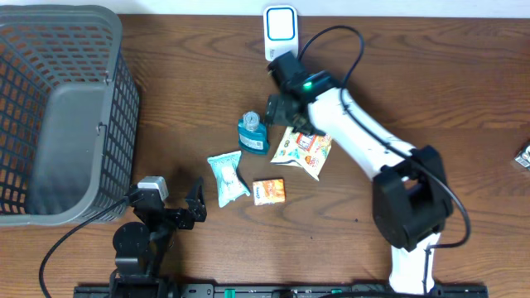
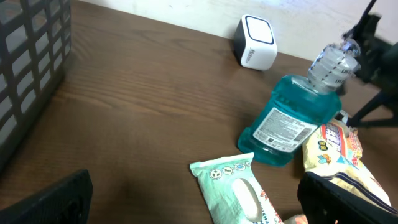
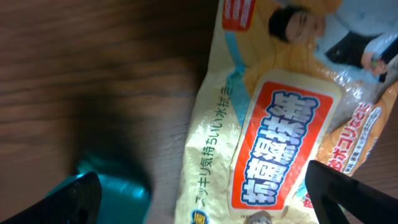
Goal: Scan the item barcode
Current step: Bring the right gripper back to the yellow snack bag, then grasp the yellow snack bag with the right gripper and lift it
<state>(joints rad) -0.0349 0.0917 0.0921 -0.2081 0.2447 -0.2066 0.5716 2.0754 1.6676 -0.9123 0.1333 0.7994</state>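
Note:
Several items lie mid-table: a blue mouthwash bottle [image 1: 252,135], a yellow wet-wipes packet [image 1: 303,151], a pale green wipes pack [image 1: 227,177] and a small orange box [image 1: 268,191]. The white barcode scanner [image 1: 280,29] stands at the far edge. My right gripper [image 1: 287,113] hovers open just above the yellow packet [image 3: 273,124], with the bottle's teal body [image 3: 118,183] by its left finger; it holds nothing. At the near edge my left gripper [image 1: 175,199] is open and empty, facing the wipes pack [image 2: 233,193], the bottle [image 2: 292,121] and the scanner [image 2: 257,50].
A large grey mesh basket [image 1: 58,108] fills the left side of the table. A small object [image 1: 522,156] sits at the right edge. The right arm's white links [image 1: 364,141] stretch across the centre-right.

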